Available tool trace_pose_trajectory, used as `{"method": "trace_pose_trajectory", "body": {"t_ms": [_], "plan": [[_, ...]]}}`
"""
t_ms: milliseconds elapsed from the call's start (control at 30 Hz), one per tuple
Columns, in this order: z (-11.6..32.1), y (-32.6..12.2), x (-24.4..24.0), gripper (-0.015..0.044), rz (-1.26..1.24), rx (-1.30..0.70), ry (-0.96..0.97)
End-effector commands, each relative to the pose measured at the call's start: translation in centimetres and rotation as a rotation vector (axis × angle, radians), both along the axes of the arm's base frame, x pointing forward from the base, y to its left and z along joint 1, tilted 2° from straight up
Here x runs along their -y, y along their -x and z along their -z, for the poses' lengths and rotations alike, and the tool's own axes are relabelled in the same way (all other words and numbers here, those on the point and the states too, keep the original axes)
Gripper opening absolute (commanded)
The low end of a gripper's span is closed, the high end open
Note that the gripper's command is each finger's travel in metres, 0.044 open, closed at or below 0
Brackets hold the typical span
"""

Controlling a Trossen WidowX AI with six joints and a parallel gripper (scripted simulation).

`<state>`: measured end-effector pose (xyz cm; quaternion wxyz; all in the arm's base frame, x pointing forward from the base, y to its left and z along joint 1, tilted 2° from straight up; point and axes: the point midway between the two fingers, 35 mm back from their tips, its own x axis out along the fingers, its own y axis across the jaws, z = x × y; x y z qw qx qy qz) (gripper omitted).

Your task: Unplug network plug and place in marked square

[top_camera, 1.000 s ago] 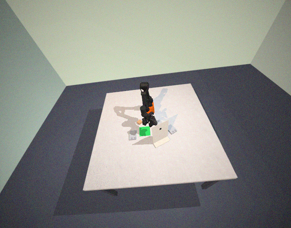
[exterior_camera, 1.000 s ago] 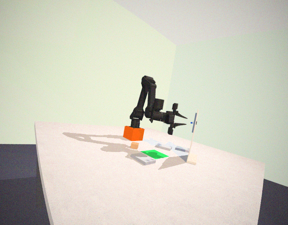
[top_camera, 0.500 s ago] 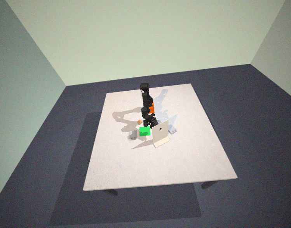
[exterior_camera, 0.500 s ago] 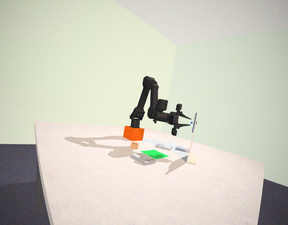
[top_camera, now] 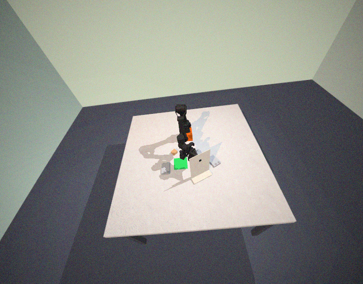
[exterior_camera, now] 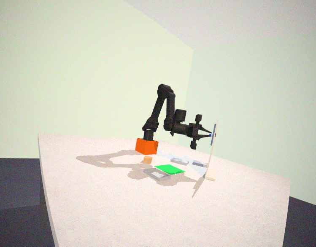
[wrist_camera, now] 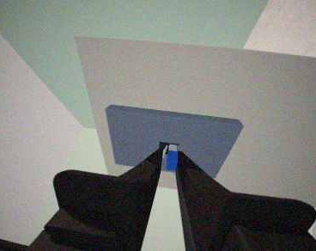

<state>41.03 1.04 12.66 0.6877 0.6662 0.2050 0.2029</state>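
Note:
The upright cream panel (top_camera: 199, 168) (exterior_camera: 209, 155) (wrist_camera: 206, 77) carries a blue-grey plate (wrist_camera: 133, 133) (exterior_camera: 214, 130) with a dark socket opening. The blue plug (wrist_camera: 172, 162) (exterior_camera: 210, 135) sits in the socket, with its thin pale tab (wrist_camera: 165, 151) on the left side in the wrist view. My gripper (wrist_camera: 169, 154) (exterior_camera: 211, 134) is shut on the plug, one finger above on the tab side and one below. Contact at the very tips is small to see. The green marked square (top_camera: 180, 164) (exterior_camera: 169, 169) lies flat on the table, below the gripper and on the robot's side of the panel.
A small orange cube (top_camera: 174, 151) (exterior_camera: 147, 159) lies near the robot's orange base (top_camera: 189, 134) (exterior_camera: 146, 146). A grey block (top_camera: 165, 168) (exterior_camera: 155, 174) lies beside the square. Another grey block (top_camera: 215, 161) (exterior_camera: 199, 163) lies beside the panel, and a third grey block (exterior_camera: 179, 160) nearer the base.

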Motion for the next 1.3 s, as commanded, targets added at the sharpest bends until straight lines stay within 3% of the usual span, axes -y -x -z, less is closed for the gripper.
{"method": "trace_pose_trajectory", "body": {"t_ms": [0, 167, 1267], "plan": [[0.1, -0.1, 0.0, 0.0031, 0.004, -0.006, -0.005], [0.1, -0.1, 0.0, 0.0, 0.004, -0.006, -0.005], [0.1, 1.9, 0.7, 0.0, 0.004, -0.008, -0.004]]}}
